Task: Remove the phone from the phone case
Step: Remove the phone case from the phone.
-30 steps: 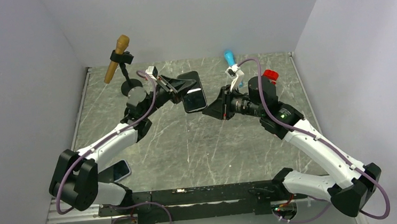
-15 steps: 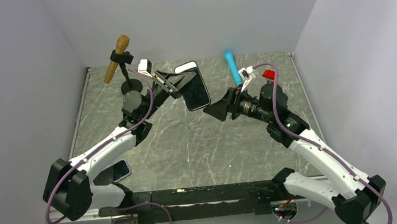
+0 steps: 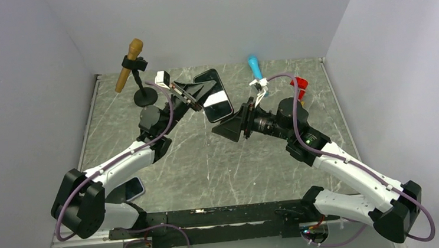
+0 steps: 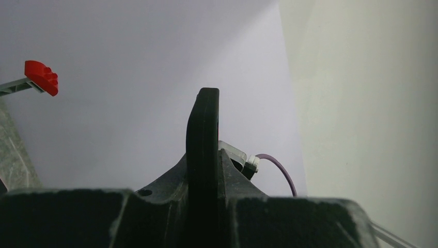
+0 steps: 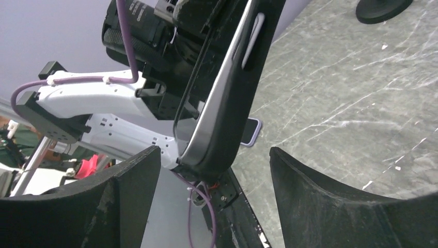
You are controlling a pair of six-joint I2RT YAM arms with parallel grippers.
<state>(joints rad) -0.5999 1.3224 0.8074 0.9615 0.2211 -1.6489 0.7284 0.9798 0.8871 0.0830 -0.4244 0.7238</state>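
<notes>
Our left tool is clenched on the phone, holding it, case and all, above the worktop near the middle of the far edge. Its lower end tips toward our right tool. We judge it is held aloft so both sides of that free end can be reached. The right tool is spread wide, grasping nothing. Overhead, the two look almost touching. The right wrist view shows the cased phone edge-on between the spread fingers, seemingly touching neither. The left wrist view shows just the case's thin edge pinched.
</notes>
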